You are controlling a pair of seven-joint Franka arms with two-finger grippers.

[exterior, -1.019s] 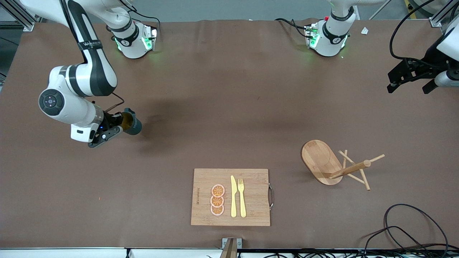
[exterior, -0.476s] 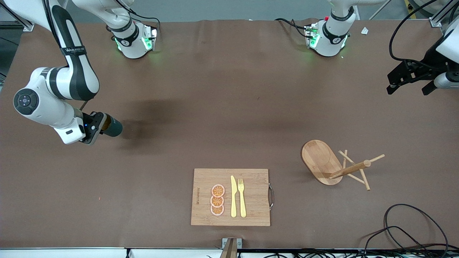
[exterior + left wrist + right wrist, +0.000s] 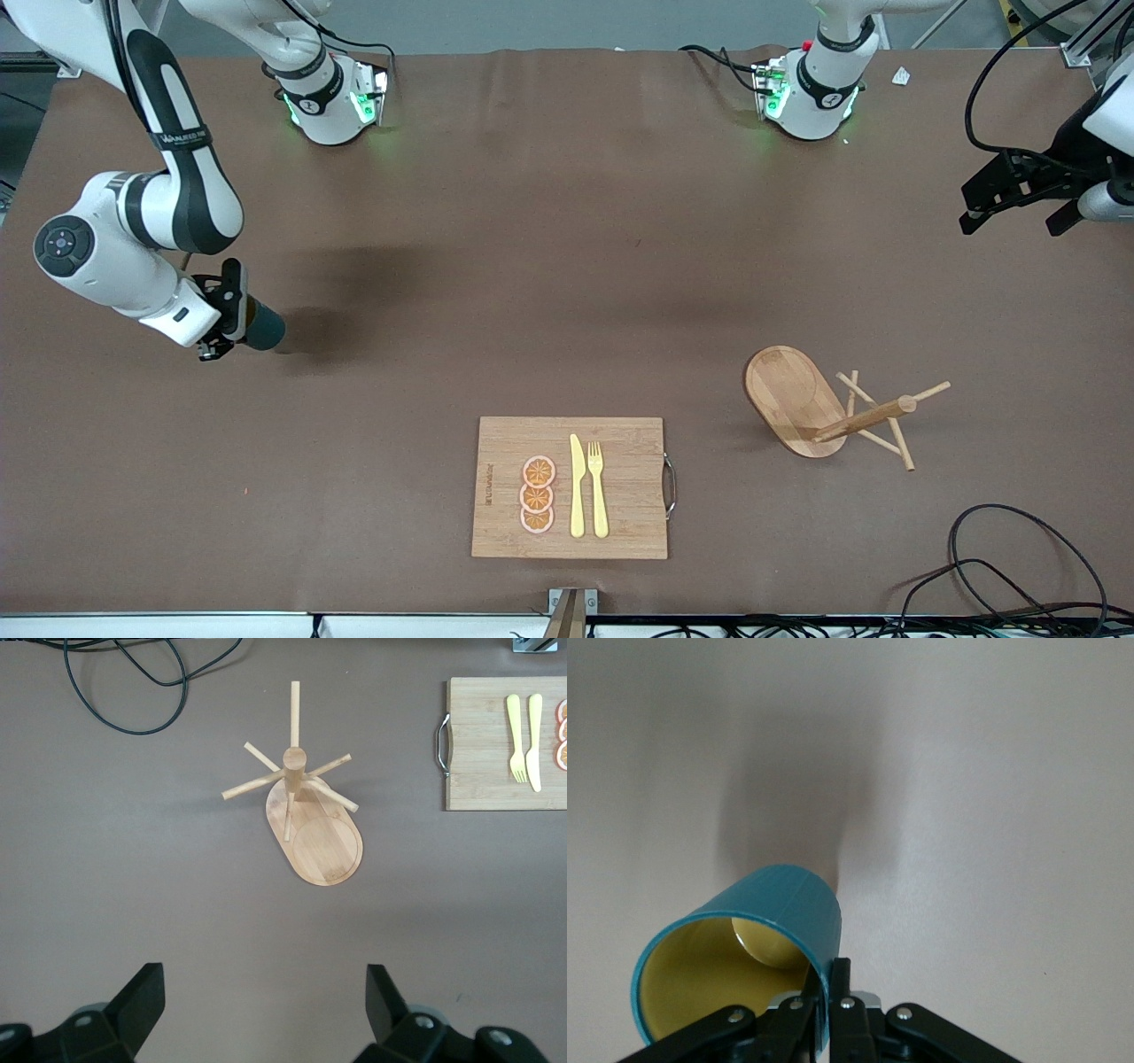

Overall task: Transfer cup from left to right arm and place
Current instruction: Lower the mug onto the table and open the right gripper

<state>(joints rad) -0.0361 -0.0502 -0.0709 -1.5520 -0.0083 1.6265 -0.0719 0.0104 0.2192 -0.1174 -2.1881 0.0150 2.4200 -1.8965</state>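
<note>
Nearest the front camera we see the cutting board (image 3: 620,487), our landmark, with orange slices (image 3: 537,494), a yellow knife (image 3: 577,487) and a yellow fork (image 3: 599,487) lying on it. Just farther from the camera than the board, toward the left arm's end of the table, we find the wooden peg rack (image 3: 819,408).

Farther than the board and well toward the right arm's end, we see the right gripper (image 3: 232,312) clamped on the wall of the cup (image 3: 263,328), one finger inside the rim and one outside. The cup is upright above the table, long axis roughly vertical, base pointing down, mouth toward the gripper; the right wrist view shows its yellow inside (image 3: 700,979).

Farthest, the left gripper (image 3: 1019,197) waits with fingers spread wide, holding nothing, over the left arm's end.
</note>
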